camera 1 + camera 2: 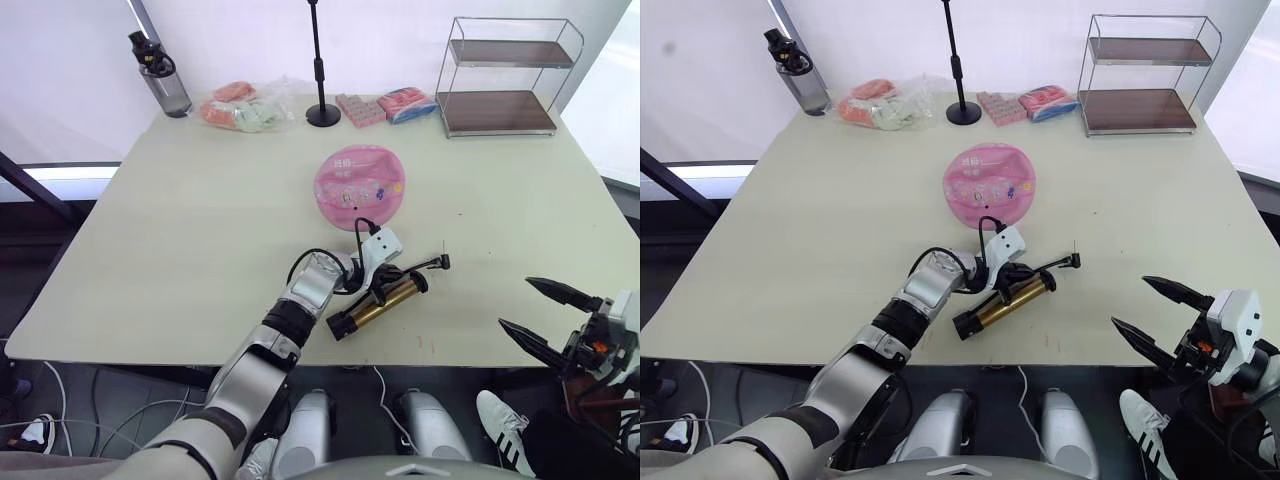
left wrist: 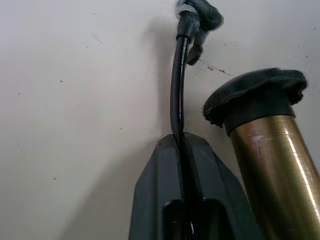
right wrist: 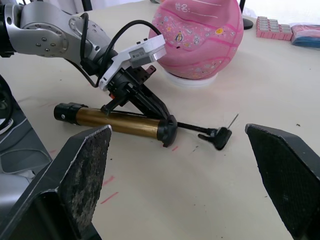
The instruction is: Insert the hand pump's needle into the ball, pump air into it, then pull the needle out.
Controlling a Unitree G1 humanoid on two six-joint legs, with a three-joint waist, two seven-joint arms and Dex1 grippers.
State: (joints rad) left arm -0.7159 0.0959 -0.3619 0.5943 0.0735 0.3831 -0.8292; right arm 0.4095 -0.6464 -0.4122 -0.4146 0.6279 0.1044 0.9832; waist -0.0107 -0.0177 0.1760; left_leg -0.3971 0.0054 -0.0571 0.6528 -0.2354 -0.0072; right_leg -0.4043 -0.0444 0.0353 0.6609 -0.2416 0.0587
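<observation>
One hand pump (image 1: 377,305), one ball (image 1: 360,186), two tools: left (image 3: 150,102), right (image 1: 548,315).

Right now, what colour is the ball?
The ball is pink with little colourful pictures, clearest in the right wrist view.

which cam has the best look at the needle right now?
Right wrist view: the needle stands out as a thin pin rising from its black fitting beside the hand pump. Both eye views show it tiny; the left wrist view shows the fitting, no clear pin.

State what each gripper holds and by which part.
The left gripper is shut on the hand pump's thin black hose, near the barrel's end cap. The right gripper is open and holds nothing.
</observation>
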